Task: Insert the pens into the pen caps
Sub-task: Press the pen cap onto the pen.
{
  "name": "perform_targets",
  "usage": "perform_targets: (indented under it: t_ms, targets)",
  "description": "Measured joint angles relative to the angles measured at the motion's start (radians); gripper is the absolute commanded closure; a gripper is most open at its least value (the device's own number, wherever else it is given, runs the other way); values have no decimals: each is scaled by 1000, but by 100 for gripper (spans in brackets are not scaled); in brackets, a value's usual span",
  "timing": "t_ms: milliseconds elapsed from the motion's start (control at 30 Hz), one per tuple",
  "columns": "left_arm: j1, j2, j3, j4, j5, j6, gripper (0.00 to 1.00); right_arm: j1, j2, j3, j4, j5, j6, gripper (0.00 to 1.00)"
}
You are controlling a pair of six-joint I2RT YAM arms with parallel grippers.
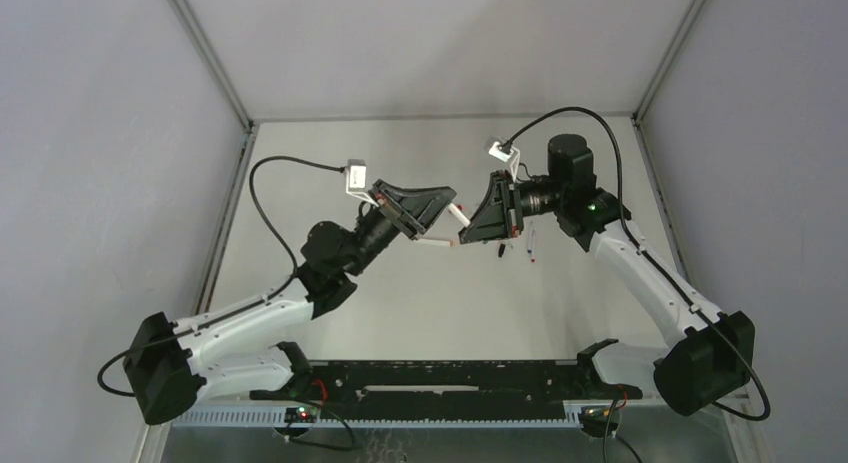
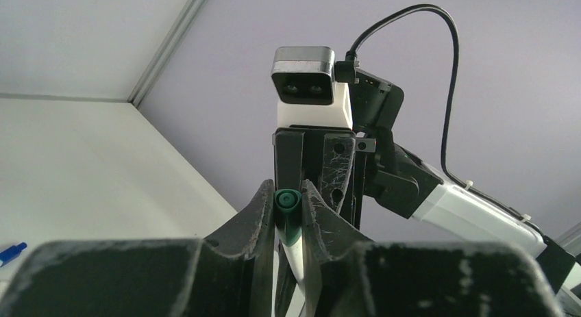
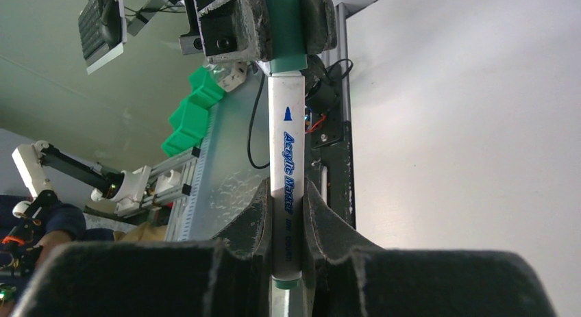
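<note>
One green cap [image 3: 284, 29], white pen [image 3: 286, 159] seated inside

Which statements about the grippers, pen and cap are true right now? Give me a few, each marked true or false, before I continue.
1. The right gripper is clamped on the white pen. True.
2. The cap in the left gripper is red. False: it is green.
3. The two grippers face each other, tips close together. True.
4. The pen's barrel is blank. False: it reads "Acrylic Marker" in blue lettering.
</note>
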Motion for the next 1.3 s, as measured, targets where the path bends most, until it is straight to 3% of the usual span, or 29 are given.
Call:
perform_targets:
  t_ms: [367, 567, 733, 967, 1300]
  targets:
    - [11, 106, -5, 220, 71, -51, 100, -31, 3, 0, 80, -75, 63, 100]
    - [-31, 91, -18, 162, -105, -76, 100, -25, 27, 0, 92, -35, 95, 100]
    - [-65, 100, -57, 192, -222, -116, 100, 1, 36, 20, -4, 26, 60, 100]
    - [-66, 149, -90, 403, -154, -141, 100, -25, 37, 23, 60, -63, 122, 100]
    - [-66, 26, -158, 335, -116, -134, 98, 31, 37, 20, 4, -54, 3, 100]
